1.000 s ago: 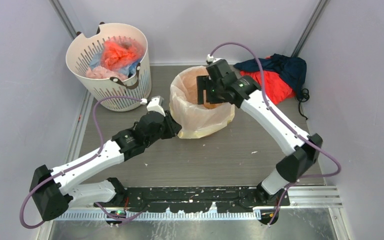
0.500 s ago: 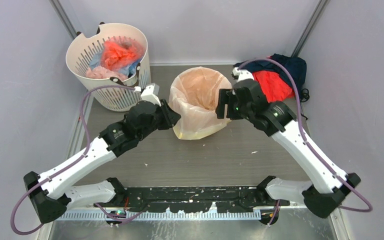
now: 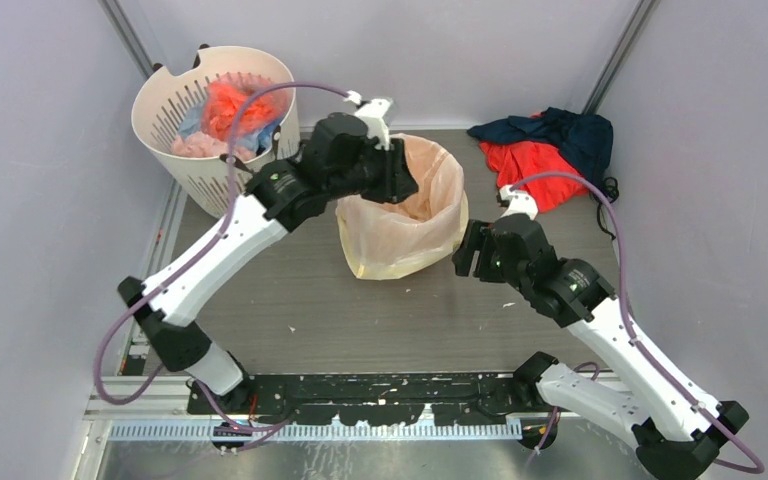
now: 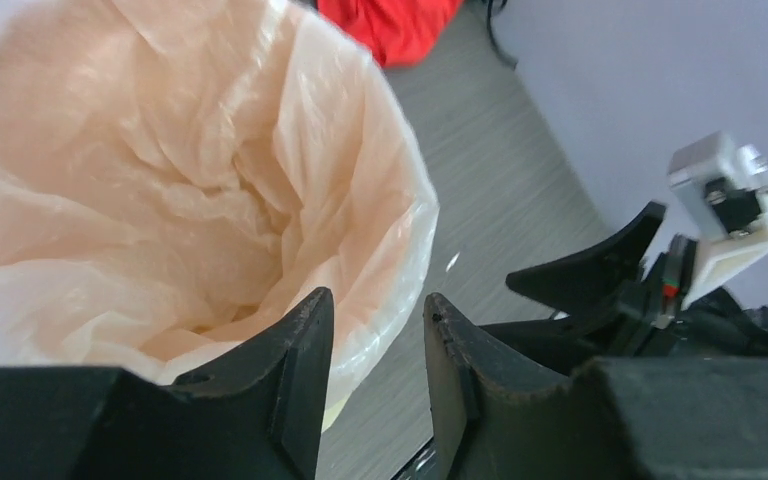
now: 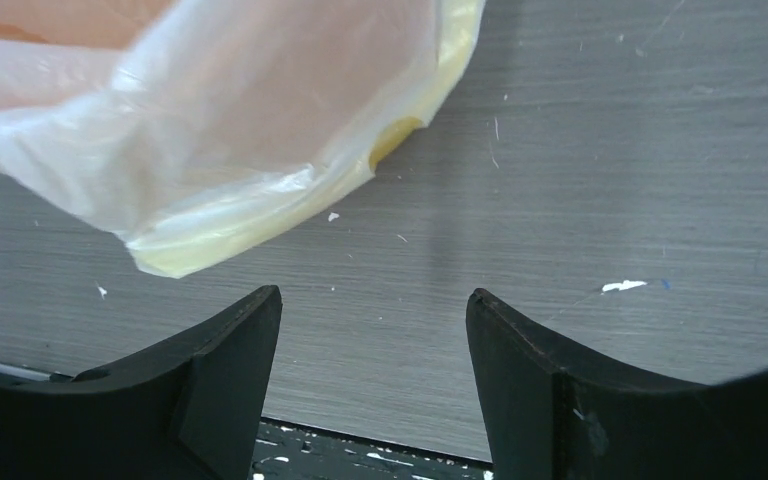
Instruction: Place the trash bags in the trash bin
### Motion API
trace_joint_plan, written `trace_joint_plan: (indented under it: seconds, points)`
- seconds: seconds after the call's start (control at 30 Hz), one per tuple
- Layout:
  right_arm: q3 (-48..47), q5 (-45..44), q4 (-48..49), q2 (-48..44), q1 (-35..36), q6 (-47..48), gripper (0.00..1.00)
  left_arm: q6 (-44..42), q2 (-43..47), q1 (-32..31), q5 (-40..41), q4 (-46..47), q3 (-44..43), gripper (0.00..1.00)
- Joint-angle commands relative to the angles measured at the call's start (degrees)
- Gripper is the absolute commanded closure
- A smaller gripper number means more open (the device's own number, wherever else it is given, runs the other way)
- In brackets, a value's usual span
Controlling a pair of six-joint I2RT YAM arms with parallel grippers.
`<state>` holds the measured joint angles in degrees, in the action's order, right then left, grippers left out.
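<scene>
From above, the trash bag (image 3: 400,235) sits inside the trash bin (image 3: 430,165) as a liner. Its mouth is folded out over the rim and its loose hem spills onto the surface (image 3: 360,320) at the bin's 7 o'clock. We judge the film is draped this way so that it holds onto the rim. The white basket (image 3: 215,180) stands at the bin's 10 o'clock and the cloth heap (image 3: 550,150) at its 2 o'clock. The left arm stretches long and high from its base, wrist bent, putting the left hand (image 3: 408,185) over the rim at 11 o'clock. The right arm is folded low, with the right hand (image 3: 467,250) just beside the bin at 4 o'clock.

In the left wrist view, the left hand (image 4: 375,345) looks down into the lined bin. Its two fingers (image 4: 300,350) are narrowly apart with the bag's rolled edge below the gap. We see no film pinched, so we read it as open. The bag (image 4: 160,180) lies crumpled against the inner wall.

In the right wrist view, the right hand (image 5: 372,340) is spread wide and holds nothing, pointing down at the bare surface (image 5: 610,180). The bag's hem (image 5: 260,120) lies at 11 o'clock, apart from both fingers (image 5: 225,350). We judge the hand is placed to tidy that hem.
</scene>
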<state>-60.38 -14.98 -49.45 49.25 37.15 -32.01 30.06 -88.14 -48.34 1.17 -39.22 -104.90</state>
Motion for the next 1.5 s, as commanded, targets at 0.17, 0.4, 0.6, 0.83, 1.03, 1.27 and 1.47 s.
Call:
trace_joint_plan:
  seconds: [0.17, 0.4, 0.6, 0.83, 1.03, 1.27, 1.47]
  points:
    - [8.9, -0.1, 16.2, -4.4, 0.0, -10.4, 0.27, -9.5, -6.7, 0.2, -6.1, -6.5, -2.3, 0.59]
    - [12.0, -2.5, 23.7, -1.6, 0.1, -13.7, 0.27, -11.0, -9.0, 0.3, -10.2, -7.1, -3.0, 0.58]
    - [13.0, -2.5, 28.2, 3.3, 0.2, -14.8, 0.29, -11.5, -10.1, 0.3, -12.8, -7.4, -2.0, 0.60]
    - [16.2, -3.6, 30.0, 5.0, 0.5, -16.2, 0.30, -12.1, -11.2, 0.3, -14.0, -7.4, -1.2, 0.62]
    - [19.6, -4.6, 32.2, 6.1, 1.7, -17.8, 0.30, -11.9, -12.0, 0.7, -15.6, -6.8, -0.4, 0.69]
    - [22.8, -6.4, 33.4, 7.5, 3.5, -18.3, 0.30, -11.1, -11.9, 1.9, -16.9, -5.7, 0.3, 0.72]
    - [27.4, -8.1, 37.4, 10.0, 3.9, -19.0, 0.30, -10.3, -11.2, 2.7, -17.8, -4.2, 1.5, 0.74]
